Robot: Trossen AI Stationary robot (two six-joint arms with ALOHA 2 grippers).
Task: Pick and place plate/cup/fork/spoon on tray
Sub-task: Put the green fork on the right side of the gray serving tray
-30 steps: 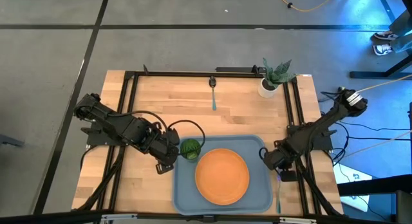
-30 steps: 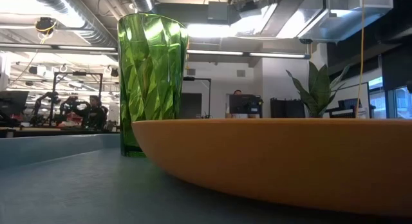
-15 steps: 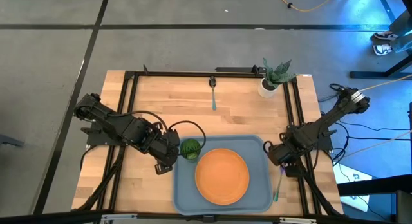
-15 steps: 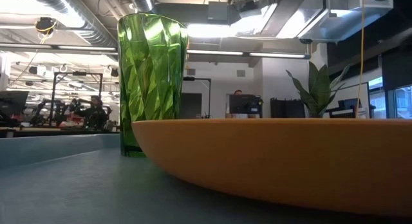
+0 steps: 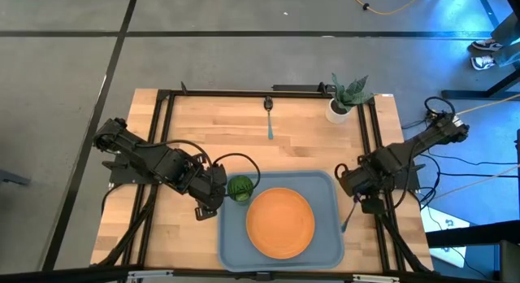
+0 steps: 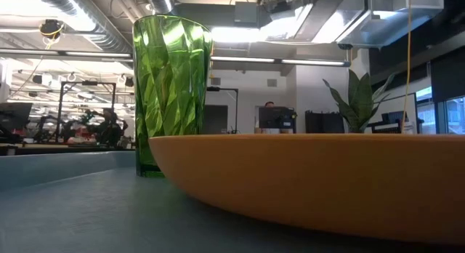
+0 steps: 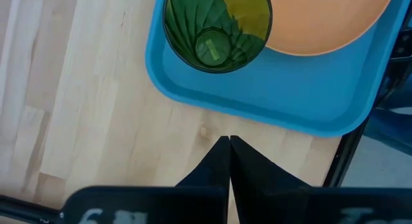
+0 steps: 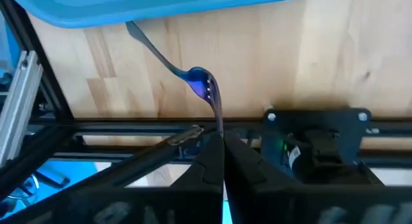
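On worktop [image 5: 187, 120], near front edge: tray [image 5: 230, 249] w/ plate [image 5: 280, 223] sitting roughly centred in it and cup [image 5: 240, 188] upright in tray's far-left corner, just beside plate rim. Low view shows cup [image 6: 171, 93] standing right behind plate [image 6: 312, 180] on tray floor [image 6: 65, 209].

R gripper [image 5: 355, 192] sits off tray's right edge, near its far-right corner, fingers pinched shut on fork [image 5: 348, 215]. Fork hangs down and angles toward tray's right rim; teal handle end is over or just at the rim, can't tell if touching. R wrist view: fork [image 8: 205, 85] clamped by purple head between fingertips [image 8: 212, 153], handle running out toward tray edge [image 8: 161, 8], above worktop wood.

L gripper [image 5: 210, 208] parked just outside tray's left edge, near cup, fingers closed, holding nothing. L wrist view: tips [image 7: 225, 161] together over bare wood, cup [image 7: 215, 28] and tray corner [image 7: 257, 105] just ahead.

Spoon [image 5: 268, 116] lies at far side of worktop, centre-ish, well apart from tray, dark head toward far edge. Potted plant [image 5: 345, 96] at far-right corner of worktop.
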